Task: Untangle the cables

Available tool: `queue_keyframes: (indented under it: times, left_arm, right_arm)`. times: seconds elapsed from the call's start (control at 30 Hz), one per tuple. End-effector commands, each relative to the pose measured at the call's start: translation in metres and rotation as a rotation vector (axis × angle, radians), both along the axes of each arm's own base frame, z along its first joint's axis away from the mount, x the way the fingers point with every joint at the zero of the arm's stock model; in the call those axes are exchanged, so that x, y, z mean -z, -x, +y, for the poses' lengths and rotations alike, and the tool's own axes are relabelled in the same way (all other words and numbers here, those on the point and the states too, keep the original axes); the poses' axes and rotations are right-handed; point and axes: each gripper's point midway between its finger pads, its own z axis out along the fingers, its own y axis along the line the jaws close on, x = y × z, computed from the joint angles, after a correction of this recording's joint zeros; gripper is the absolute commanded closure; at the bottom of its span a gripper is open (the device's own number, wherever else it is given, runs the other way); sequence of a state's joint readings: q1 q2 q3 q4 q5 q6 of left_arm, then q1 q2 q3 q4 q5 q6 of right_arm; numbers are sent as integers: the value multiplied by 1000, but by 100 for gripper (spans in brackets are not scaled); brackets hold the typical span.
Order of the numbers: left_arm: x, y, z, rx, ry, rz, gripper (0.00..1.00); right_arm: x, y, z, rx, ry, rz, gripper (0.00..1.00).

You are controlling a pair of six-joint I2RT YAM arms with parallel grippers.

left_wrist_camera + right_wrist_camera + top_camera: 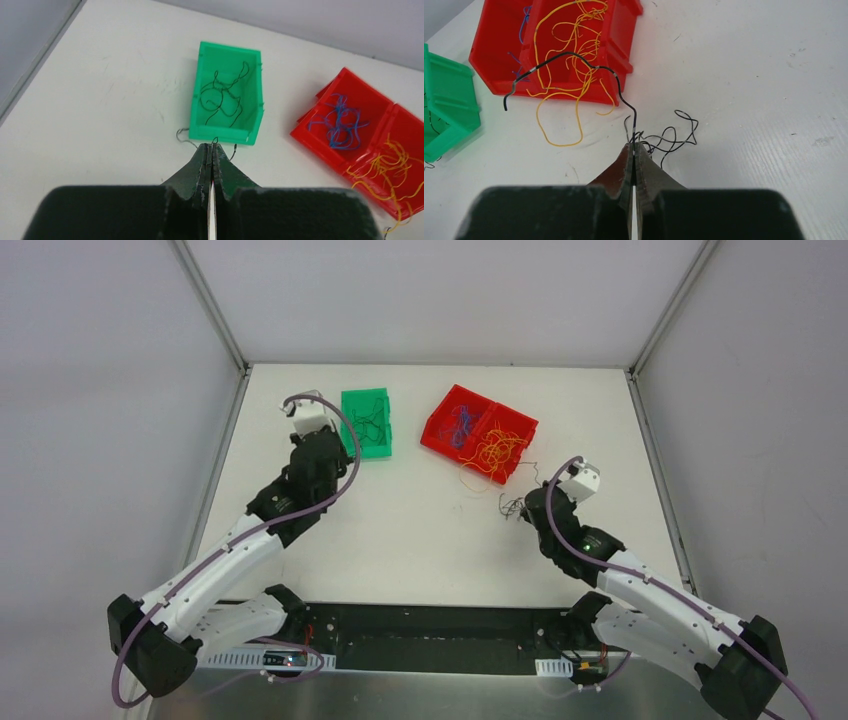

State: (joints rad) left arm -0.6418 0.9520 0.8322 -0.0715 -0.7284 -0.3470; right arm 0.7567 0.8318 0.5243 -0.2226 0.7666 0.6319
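- Cables point(490, 452) sit sorted by colour in and around the red bin point(624, 35), a two-compartment tray on the far part of the white bench point(420, 530).
- Yellow-orange strands point(574, 65) fill the red bin's right compartment, and several loops spill over its near wall onto the bench.
- Blue strands point(340, 125) lie bunched in the red bin's left compartment.
- A small dark knot point(512, 506) lies on the bench near the red bin's near right corner, not touching it.
- Right end effector point(634, 146) is closed beside that knot. It grips a long dark cable point(569, 53) that rises from the tips and arcs across the red bin's near side.
- Green bin point(225, 134) stands left of the red bin, apart from it, and holds loose dark strands point(222, 97).
- Left end effector point(212, 146) is closed just short of the green bin's near wall, left of the red bin. It pinches a short dark strand point(180, 132) whose ends show on either side of the tips.
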Motion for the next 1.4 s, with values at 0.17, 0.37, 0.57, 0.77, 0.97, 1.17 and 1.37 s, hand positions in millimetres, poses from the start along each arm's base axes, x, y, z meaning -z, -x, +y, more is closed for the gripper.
queue_keyframes:
  times: [0.17,0.37,0.57,0.77,0.97,1.17,1.37]
  left_arm:
    - [-116,-15,3,-36,-26,-171,100]
    - [-157,-16,3,-24,-35,-216,100]
    - [-180,-32,-5,-27,-87,-229,100]
    - [-163,-66,-7,-65,-143,-170,100]
    - [-119,-96,5,-97,-105,-92,100]
    - [-47,-133,8,-99,-50,45,100]
    - [9,-160,-10,-36,-38,162,100]
  right_arm:
    - [-9,-3,19,-82,-24,-25,100]
    - [-11,-2,21,-92,-28,-31,100]
    - [-11,-2,24,-101,-30,-31,100]
    - [-10,-2,23,-101,-27,-31,100]
    - [-11,-2,26,-108,-32,-30,100]
    - [-12,-1,27,-114,-41,-35,100]
    - [-13,0,29,-124,-49,-35,100]
